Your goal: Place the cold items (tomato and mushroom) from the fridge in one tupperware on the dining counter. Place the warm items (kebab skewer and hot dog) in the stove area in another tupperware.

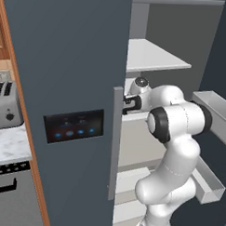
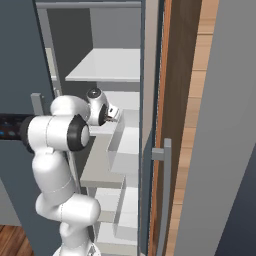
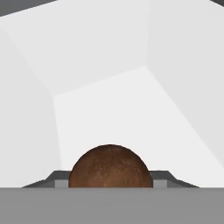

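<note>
- The arm reaches into the open fridge [image 1: 69, 85], its hand over a white shelf [image 1: 154, 56] region behind the door edge; the toaster [image 1: 4, 103] on the marble surface to the left plays no part here.
- In the hand view the mushroom [image 3: 110, 166] — a brown, speckled dome — sits right between the gripper [image 3: 110, 180] fingertips, with a grey finger [image 3: 59, 178] flush against each of its sides.
- The jaws stand about half closed and look shut onto the mushroom; I see no gap on either side, so I judge it a grip and not a mere straddle.
- The mushroom rests low on the white fridge floor of that compartment, near the front, with bare white walls around it.
- To do this step well, the lift should go straight up first — a round cap can roll out of flat fingers if it is dragged sideways.
- Then the hand should back out along the way it points, keeping clear of the shelf above and the door bin [image 1: 217, 114] on the right.
- The hold seems to sit near the widest part of the cap, which is good; a pinch higher up could squeeze it downward and out.
- Neither tupperware nor the tomato is visible to me, so the carry to the dining counter is yet to come.
</note>
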Controlling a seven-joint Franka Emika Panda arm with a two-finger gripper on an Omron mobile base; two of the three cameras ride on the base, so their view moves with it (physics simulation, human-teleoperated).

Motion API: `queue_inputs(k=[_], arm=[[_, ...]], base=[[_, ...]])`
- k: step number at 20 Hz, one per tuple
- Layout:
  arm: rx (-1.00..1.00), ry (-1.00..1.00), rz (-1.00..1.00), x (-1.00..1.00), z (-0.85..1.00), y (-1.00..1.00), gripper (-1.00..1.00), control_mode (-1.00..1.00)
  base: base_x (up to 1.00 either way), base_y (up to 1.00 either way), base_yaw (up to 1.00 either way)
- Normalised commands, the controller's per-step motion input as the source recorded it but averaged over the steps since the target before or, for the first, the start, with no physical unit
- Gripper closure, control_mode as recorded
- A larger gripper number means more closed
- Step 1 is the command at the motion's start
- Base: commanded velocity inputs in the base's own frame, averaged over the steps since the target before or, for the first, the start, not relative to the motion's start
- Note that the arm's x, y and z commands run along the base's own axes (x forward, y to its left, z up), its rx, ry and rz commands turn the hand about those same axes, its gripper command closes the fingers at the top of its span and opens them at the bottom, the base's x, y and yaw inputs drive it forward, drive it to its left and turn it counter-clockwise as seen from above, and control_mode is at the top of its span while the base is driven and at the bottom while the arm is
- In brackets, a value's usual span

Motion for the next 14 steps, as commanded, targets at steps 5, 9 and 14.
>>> queue_inputs(k=[5, 9, 14], arm=[[0.00, -0.06, -0.03, -0.43, 0.00, -0.13, 1.00, -1.00], [0.02, -0.01, -0.05, -0.61, 0.20, -0.14, 1.00, -1.00], [0.00, 0.04, -0.09, -0.70, 0.60, -0.01, 1.00, -1.00]], base=[[0.00, 0.00, 0.00], [0.00, 0.00, 0.00], [0.00, 0.00, 0.00]])
